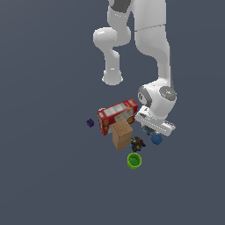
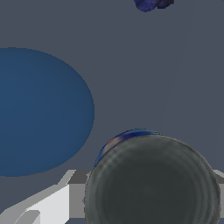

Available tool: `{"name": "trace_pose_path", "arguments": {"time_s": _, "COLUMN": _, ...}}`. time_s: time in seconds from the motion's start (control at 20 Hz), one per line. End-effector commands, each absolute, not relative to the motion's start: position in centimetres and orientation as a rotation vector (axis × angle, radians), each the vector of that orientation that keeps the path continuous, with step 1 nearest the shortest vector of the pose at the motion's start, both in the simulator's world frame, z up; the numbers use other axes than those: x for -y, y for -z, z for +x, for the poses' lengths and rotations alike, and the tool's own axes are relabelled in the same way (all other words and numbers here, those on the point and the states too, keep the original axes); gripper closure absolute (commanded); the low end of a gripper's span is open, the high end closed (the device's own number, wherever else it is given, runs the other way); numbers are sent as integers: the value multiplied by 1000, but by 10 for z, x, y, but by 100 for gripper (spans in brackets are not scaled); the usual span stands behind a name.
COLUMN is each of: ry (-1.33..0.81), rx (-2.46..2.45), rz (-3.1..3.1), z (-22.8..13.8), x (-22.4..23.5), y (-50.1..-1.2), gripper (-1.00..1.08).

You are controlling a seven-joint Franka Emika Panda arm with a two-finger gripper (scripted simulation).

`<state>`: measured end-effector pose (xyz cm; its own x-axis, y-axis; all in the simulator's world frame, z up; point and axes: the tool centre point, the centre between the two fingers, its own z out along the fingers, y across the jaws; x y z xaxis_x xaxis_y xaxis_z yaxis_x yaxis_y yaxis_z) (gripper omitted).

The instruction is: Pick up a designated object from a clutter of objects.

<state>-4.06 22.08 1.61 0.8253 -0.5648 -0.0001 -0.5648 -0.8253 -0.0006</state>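
Gripper point(image 2: 148, 205) grip unclear; ridged grey-topped round can point(image 2: 153, 183) beside smooth blue ball point(image 2: 39, 111).

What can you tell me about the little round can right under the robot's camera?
The small can looks round and squat, with a dark grey top marked by faint rings, like metal. A blue band with a reddish spot shows along its side. It sits upright between the gripper's fingers, close beside the blue ball, with a gap between them. Pale parts of the gripper show at both its sides; whether the jaws touch it cannot be told.
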Motion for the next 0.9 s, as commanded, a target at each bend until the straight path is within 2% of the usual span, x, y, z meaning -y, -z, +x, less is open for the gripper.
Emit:
{"name": "trace_pose_path", "arguments": {"time_s": 0.0, "ry": 2, "rx": -930, "rz": -3000, "z": -40, "x": -217, "y": -20, "gripper": 108}}
{"name": "trace_pose_path", "arguments": {"time_s": 0.4, "ry": 2, "rx": -930, "rz": -3000, "z": -38, "x": -192, "y": -52, "gripper": 108}}
{"name": "trace_pose_path", "arguments": {"time_s": 0.85, "ry": 1, "rx": -930, "rz": -2999, "z": -34, "x": -134, "y": -122, "gripper": 108}}
